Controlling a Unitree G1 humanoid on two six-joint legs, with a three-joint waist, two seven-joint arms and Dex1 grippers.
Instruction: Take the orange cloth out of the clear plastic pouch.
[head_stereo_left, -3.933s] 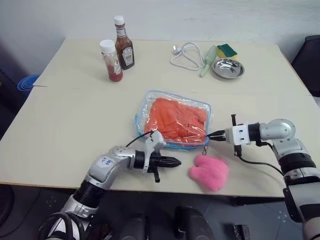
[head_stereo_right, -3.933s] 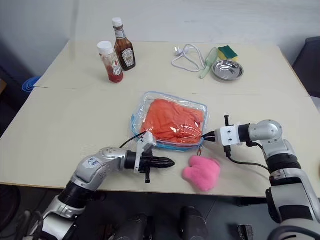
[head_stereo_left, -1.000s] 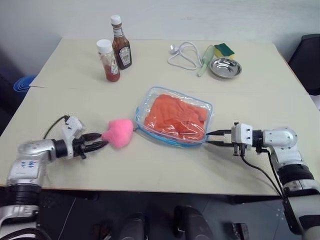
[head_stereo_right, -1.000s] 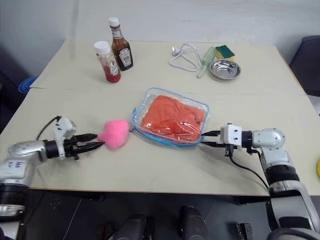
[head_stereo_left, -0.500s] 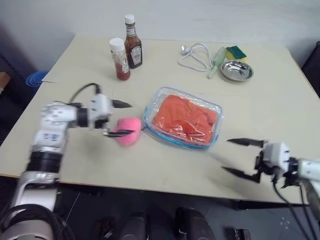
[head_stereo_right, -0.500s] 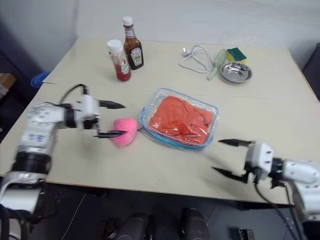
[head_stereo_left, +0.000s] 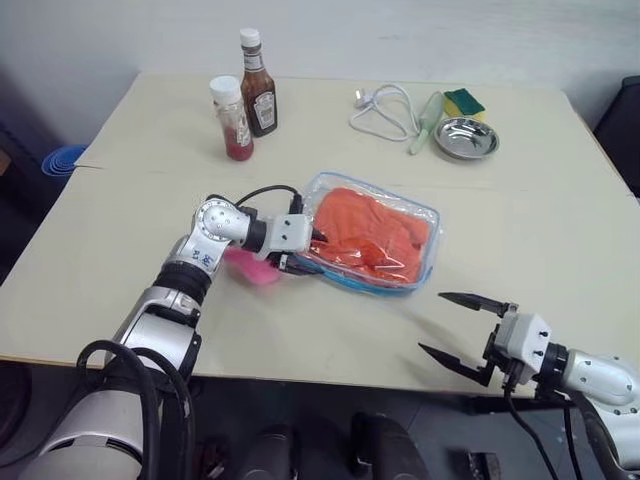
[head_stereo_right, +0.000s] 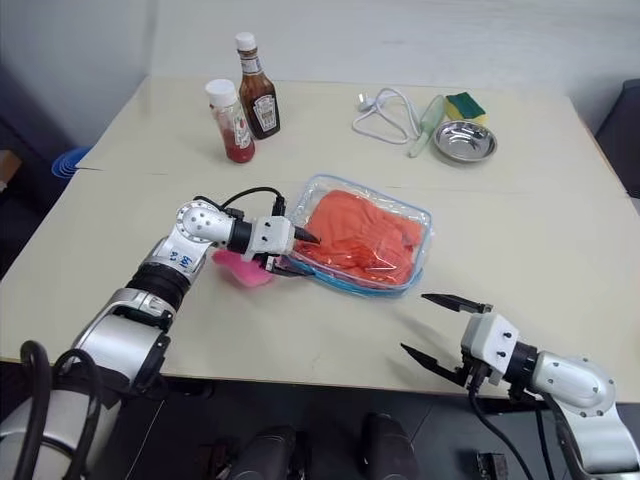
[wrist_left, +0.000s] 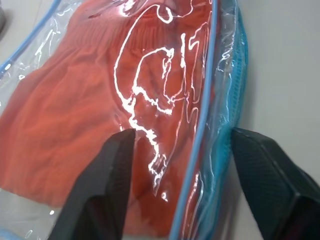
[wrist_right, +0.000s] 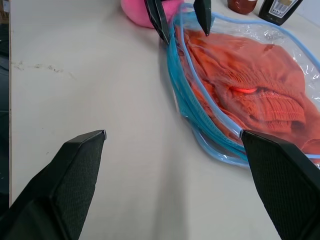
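Left eye view: clear plastic pouch (head_stereo_left: 372, 236) flat; left claw (head_stereo_left: 300, 250) straddles end, right claw (head_stereo_left: 462, 328) released.

It looks like a test room set up with kitchen props: a plain beige desk (head_stereo_left: 540, 230) against a bare pale wall (head_stereo_left: 400, 35), carrying sauce bottles (head_stereo_left: 245, 95) at upper left and a steel bowl (head_stereo_left: 466, 137), sponge (head_stereo_left: 463, 101) and white cable (head_stereo_left: 378, 108) at upper right.

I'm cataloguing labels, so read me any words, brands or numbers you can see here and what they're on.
No text here can be read.
Dark sauce bottle: label with a white patch, print too small to read.
Red sauce bottle: label too blurred to read.
Left arm: blue marks, illegible.
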